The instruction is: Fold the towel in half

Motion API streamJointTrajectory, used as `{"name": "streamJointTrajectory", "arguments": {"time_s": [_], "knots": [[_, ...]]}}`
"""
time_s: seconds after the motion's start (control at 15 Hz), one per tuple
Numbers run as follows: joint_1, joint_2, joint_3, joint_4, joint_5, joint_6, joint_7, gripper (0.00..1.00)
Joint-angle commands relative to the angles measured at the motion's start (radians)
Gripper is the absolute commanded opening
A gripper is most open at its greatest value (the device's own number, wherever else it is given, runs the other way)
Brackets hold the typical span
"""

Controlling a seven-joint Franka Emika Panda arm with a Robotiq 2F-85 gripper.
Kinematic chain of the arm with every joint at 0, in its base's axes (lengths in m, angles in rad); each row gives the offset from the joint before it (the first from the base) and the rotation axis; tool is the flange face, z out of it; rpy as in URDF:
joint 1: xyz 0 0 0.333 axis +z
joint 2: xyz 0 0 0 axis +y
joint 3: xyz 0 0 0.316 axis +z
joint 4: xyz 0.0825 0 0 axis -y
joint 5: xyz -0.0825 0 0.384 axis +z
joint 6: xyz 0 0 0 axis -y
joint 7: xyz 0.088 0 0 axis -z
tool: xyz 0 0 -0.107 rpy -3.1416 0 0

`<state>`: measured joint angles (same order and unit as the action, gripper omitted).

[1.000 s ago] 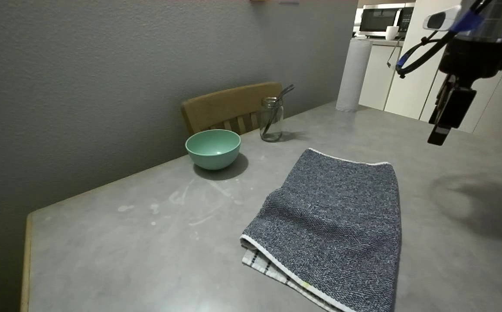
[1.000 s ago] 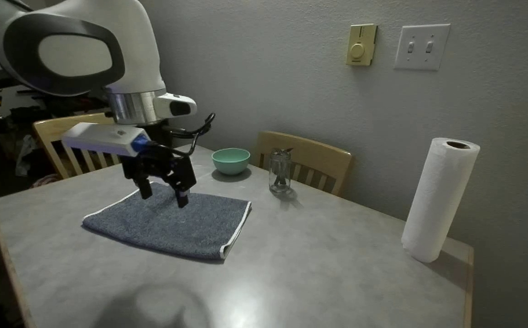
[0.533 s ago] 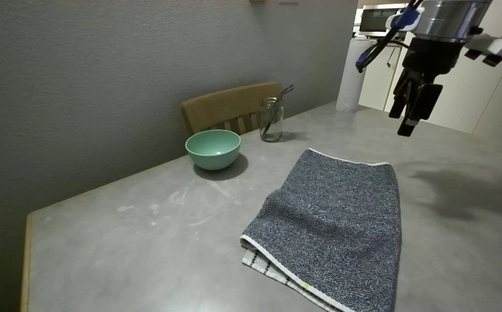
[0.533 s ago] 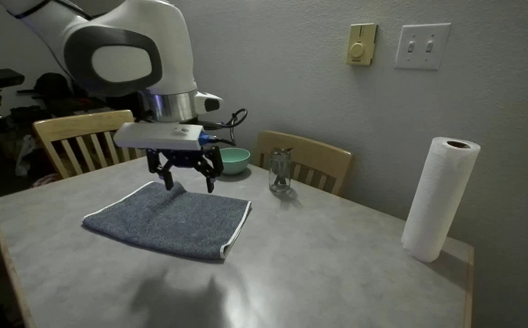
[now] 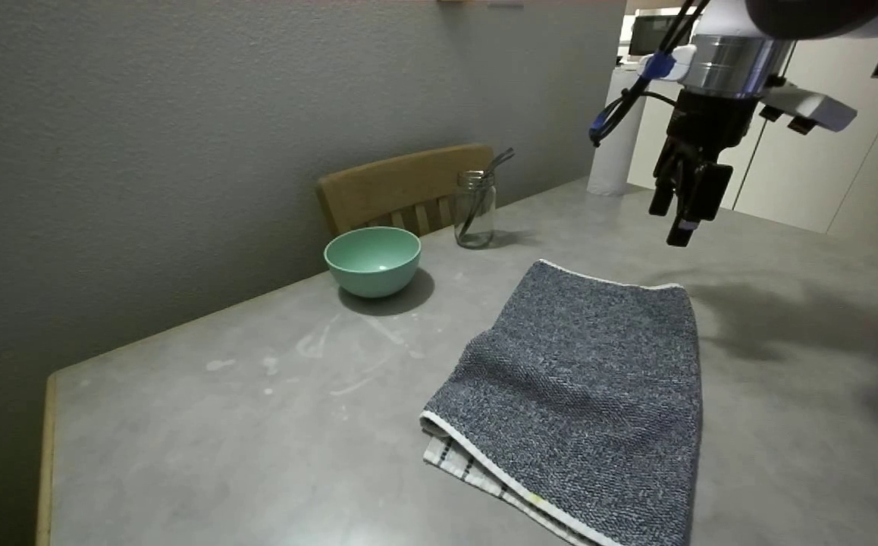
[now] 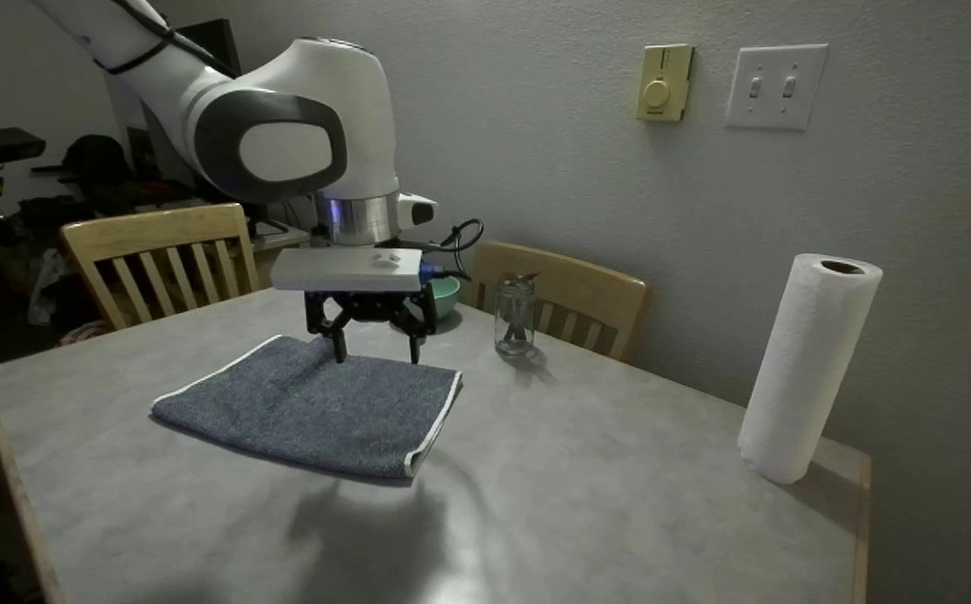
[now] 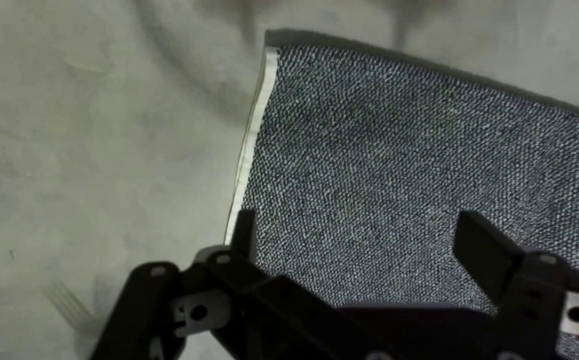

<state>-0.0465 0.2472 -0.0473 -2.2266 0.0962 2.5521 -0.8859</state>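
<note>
The dark grey speckled towel (image 5: 583,394) lies on the table with white edging along its ends. In an exterior view, a white-and-dark striped layer (image 5: 477,470) shows beneath the grey top layer at the near end. A soft ridge crosses the towel's middle. The towel also shows in an exterior view (image 6: 309,419) and fills much of the wrist view (image 7: 369,150). My gripper (image 6: 377,359) is open and empty, held above the towel's white-edged end nearer the jar. In the wrist view my gripper (image 7: 355,217) has its left finger over the white edge and its right finger over grey cloth.
A teal bowl (image 5: 373,262) and a glass jar (image 5: 475,212) with utensils stand near the wall side. A paper towel roll (image 6: 811,369) stands at a table corner. Wooden chairs (image 6: 158,243) stand at the table's edges.
My gripper has moved over toward the towel's white-edged end and has turned, so both fingers now show side by side. It stays open. The towel has not moved.
</note>
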Motion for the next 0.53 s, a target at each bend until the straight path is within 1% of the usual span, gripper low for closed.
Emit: {"name": "streamJointTrajectory", "arguments": {"time_s": [0.0, 0.2, 0.47], "knots": [[-0.043, 0.031, 0.042, 0.028, -0.002, 0.001, -0.038, 1.0], [-0.081, 0.089, 0.09, 0.092, 0.041, -0.012, -0.171, 1.0], [-0.124, 0.195, 0.149, 0.227, 0.039, -0.064, -0.358, 1.0]]}}
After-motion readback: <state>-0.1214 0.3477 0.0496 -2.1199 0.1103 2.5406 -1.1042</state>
